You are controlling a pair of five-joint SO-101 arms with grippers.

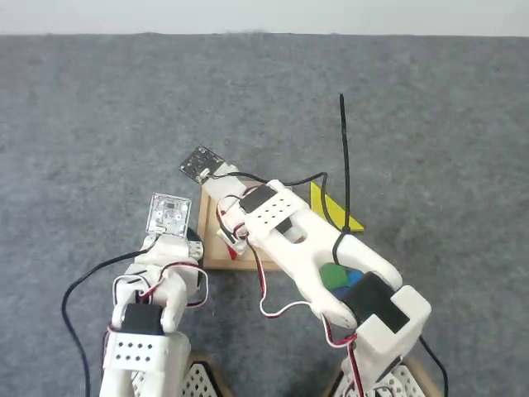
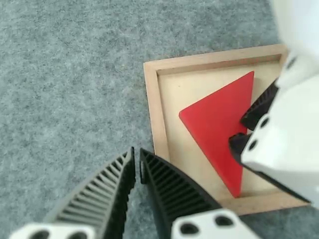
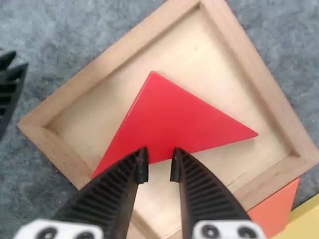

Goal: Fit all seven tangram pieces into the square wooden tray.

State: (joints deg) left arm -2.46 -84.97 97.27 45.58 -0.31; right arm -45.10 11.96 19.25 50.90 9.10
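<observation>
My R pincer [image 3: 158, 167] barely parted over smooth red triangle [image 3: 174, 122] in sq wood tray [image 3: 109, 64], L pincer [image 2: 137, 162] clenched above fuzzy grey tabletop [image 2: 65, 74]

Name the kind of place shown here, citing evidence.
Probably a robotics lab bench: left arm and right arm side by side at a grey table, a wooden tray holding a red triangle.

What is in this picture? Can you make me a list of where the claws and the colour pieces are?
Tray: square wooden tray on grey carpet
Inside tray: one red triangle, lying flat
Right claw: over the red triangle's edge, slightly open
Left claw: shut, over the carpet beside the tray
Outside tray: orange piece and yellow piece beside it; green piece and blue piece partly hidden under the right arm
</observation>
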